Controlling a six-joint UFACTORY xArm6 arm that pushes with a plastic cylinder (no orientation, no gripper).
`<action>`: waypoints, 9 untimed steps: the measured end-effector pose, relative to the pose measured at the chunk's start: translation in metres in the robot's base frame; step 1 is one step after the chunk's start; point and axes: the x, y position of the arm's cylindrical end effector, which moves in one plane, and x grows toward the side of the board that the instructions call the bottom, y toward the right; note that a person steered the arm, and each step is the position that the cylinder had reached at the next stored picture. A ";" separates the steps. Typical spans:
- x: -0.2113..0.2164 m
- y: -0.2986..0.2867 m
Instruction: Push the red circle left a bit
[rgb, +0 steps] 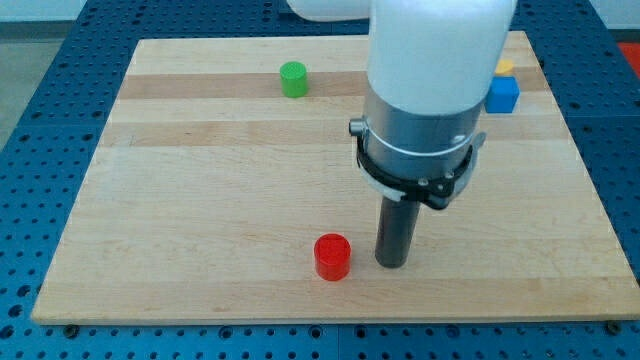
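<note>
Nearest the camera: red circle (332, 257), a short round block close to the board's (200, 220) bottom edge. Just to the view's left of my tip (392, 264), with a clear gap between. Level with my tip, so well lined up for a push toward the view's left.

No jaws on this tool, only a dark rod (396, 232). Nothing held, nothing to open or close. Tip down at the board.

Far off toward the view's top and left of my tip: green circle (293, 79). Toward the view's top and right: blue cube (503, 95), and a bit of a yellow block (505, 66) peeking out behind the arm (430, 80), shape not clear.

Could go wrong: round block, thin rod. A push a little off the middle could send the block sideways, or let it slip past my tip. Too long a push would move it more than "a bit". A slanted push toward the view's bottom could slide it off the board's edge.
</note>
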 end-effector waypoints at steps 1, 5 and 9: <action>0.006 0.000; 0.006 -0.021; 0.006 -0.030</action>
